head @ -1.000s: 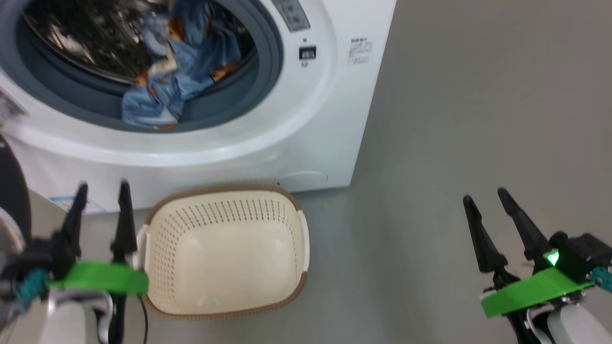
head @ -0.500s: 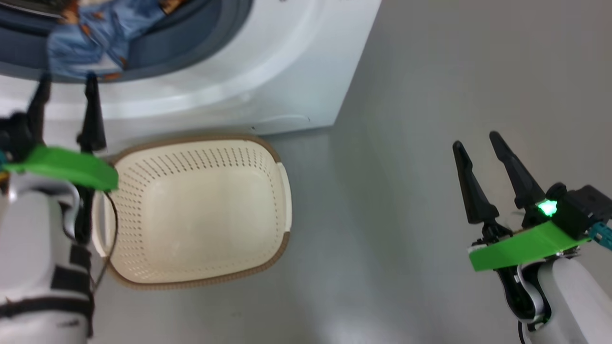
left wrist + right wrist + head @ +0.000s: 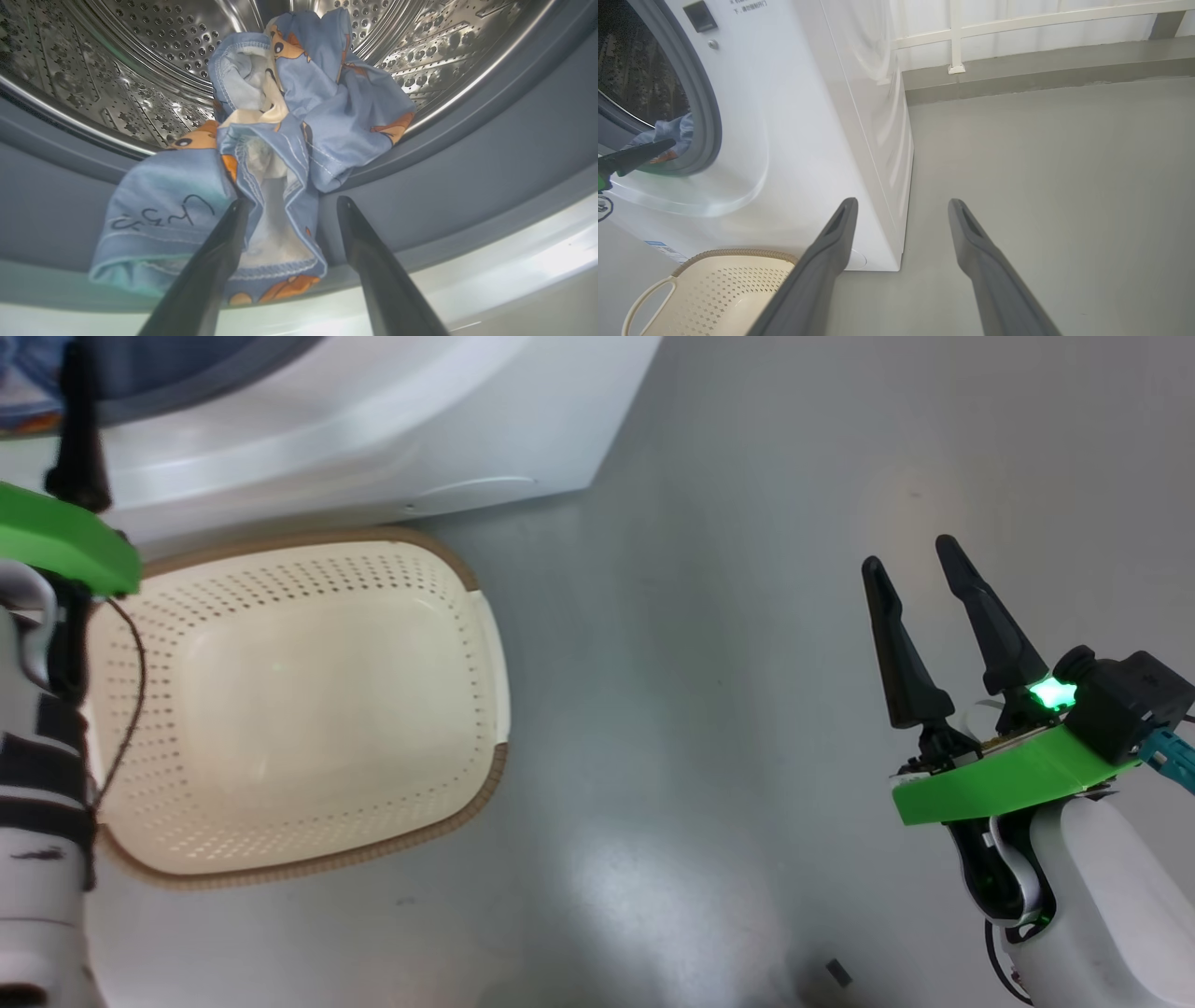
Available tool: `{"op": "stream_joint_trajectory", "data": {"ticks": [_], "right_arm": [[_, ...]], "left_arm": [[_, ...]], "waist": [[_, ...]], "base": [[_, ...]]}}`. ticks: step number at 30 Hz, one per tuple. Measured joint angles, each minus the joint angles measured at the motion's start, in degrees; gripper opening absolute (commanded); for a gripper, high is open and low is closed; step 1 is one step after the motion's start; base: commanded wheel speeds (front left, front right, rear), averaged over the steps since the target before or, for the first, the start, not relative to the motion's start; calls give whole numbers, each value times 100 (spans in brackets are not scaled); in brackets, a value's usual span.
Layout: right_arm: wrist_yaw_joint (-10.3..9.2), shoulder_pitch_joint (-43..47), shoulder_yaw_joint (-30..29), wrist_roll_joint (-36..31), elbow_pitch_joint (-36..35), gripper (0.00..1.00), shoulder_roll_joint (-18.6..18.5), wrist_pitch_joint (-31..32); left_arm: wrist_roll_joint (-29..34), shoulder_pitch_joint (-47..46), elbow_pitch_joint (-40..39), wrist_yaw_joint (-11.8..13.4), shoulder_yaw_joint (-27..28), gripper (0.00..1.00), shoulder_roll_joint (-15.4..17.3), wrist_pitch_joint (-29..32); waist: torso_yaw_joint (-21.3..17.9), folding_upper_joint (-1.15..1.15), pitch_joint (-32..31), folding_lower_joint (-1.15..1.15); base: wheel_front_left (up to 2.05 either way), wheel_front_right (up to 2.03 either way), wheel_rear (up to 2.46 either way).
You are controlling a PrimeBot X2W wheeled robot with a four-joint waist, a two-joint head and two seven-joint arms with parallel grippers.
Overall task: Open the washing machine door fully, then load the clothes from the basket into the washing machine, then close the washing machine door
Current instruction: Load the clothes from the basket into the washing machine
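**Basket emptied, laundry stalls at the drum's lip**

The basket (image 3: 448, 644) stands bare on the floor (image 3: 700, 709) in front of the machine (image 3: 808, 116), below the left jaws and well to the left of the right jaws. The clothes (image 3: 289, 116) lie straight ahead of the left jaws. One bundle sits in the mouth of the drum (image 3: 140, 56), and the other sags over the grey-blue seal (image 3: 467, 186) towards the white front. The left jaws stand wide apart and clamp nothing. A fold of blue cloth hangs between the tips of their fingers (image 3: 210, 270), and whether either tip touches it cannot be told. The right jaws, also spread and empty, hover over bare floor beside the machine's corner.

By the look of it, loading is all but finished and only the tidying remains. The next move probably falls to the left jaws: nudge or lift the drooping bundle forward, past the seal and into the drum. Any cloth left across the seal would be pinched when the door swings shut. The door can be closed after that, which is the last step.
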Motion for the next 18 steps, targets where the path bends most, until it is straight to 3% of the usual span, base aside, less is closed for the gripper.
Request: {"op": "stream_joint_trajectory", "data": {"ticks": [4, 13, 18], "right_arm": [[0, -106, 57, 0, 1, 100, 42, 0], [0, -228, 105, 0, -19, 100, 116, 0], [0, -244, 182, 2, -20, 100, 212, 0]], "left_arm": [[65, -228, 241, 26, -26, 0, 193, 0], [270, -957, 420, 207, -172, 0, 381, 0], [515, -1333, 98, 334, -354, 0, 445, 0]], "waist": [[-161, 0, 102, 0], [-347, 0, 302, 0], [-440, 0, 409, 0]], "base": [[0, 0, 0], [0, 0, 0], [0, 0, 0]]}}
